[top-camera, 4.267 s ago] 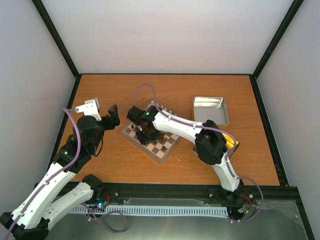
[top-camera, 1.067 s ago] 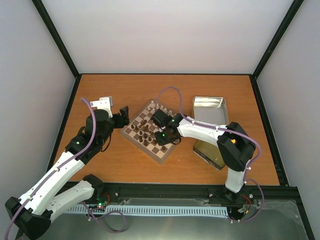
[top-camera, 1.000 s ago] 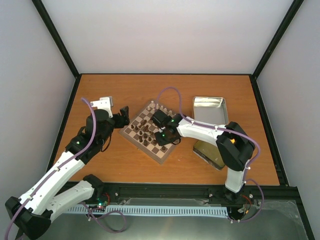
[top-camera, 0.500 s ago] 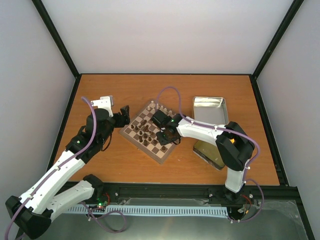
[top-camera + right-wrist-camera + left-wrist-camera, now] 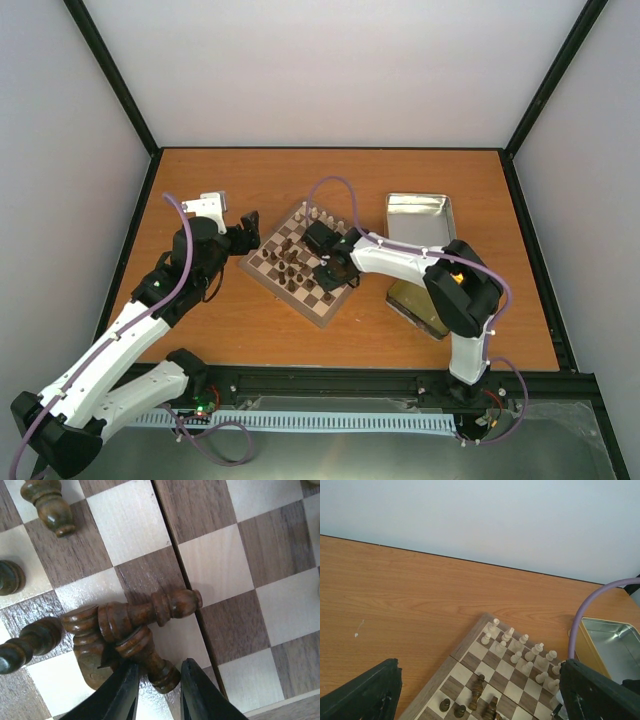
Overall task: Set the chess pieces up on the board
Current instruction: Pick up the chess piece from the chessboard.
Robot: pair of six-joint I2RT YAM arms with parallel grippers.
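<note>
1. So, the left gripper (image 5: pixel 244 232) has its jaws spread wide with nothing between them. It hovers over the orange-brown wooden tabletop (image 5: pixel 200 180), just off the board's left corner.
2. Right ahead of that gripper is the small square wooden chessboard with dark brown and cream checks (image 5: pixel 318 300). It lies flat on the table, turned cornerwise to the arms.
3. In the left wrist view, the tiny dark brown wooden chessmen (image 5: pixel 479 692) sit in a loose bunch on the squares closest to the left gripper, a few of them upright.
4. The small cream-coloured chessmen (image 5: pixel 520 647) stand in two tidy rows along the board edge farthest from the left gripper.
5. The right gripper (image 5: pixel 159 677) is down low over the middle of the board, right on a little heap of toppled dark chessmen. Its fingers are close together, and the thin end of one fallen piece sits in the gap. I honestly can't tell if it's pinched or only straddled.
6. Just beyond those fingertips a second fallen dark piece lies crosswise, overlapping the first. More dark pieces stand farther out to the gripper's left.
7. Off the board, out past the right gripper, is the open rectangular silver metal tin (image 5: pixel 420 220). The flat gold-coloured rectangular tin (image 5: pixel 412 300) lies nearer, partly under the right arm's elbow.
</note>
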